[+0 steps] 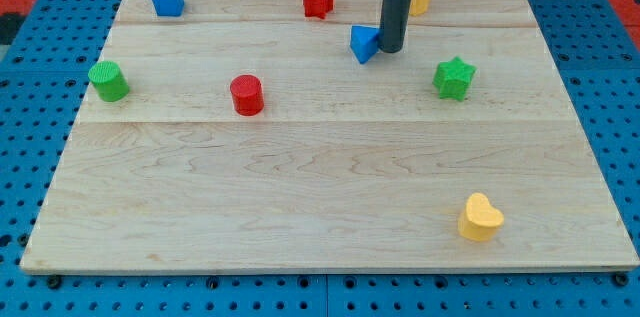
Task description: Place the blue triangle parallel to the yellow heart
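On the wooden board (330,177), the blue triangle (364,44) sits well apart from the yellow heart (481,218), far toward the view's top, with my tip (390,51), a bare rod with no claw, touching its right side, so most pushing remains.

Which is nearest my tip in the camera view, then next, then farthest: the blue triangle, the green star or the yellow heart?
Measured from my tip:
1. Blue triangle block: right against the tip, on its left in the view.
2. Green star block: toward the view's right, slightly lower.
3. Yellow heart block: far off, near the view's bottom right.
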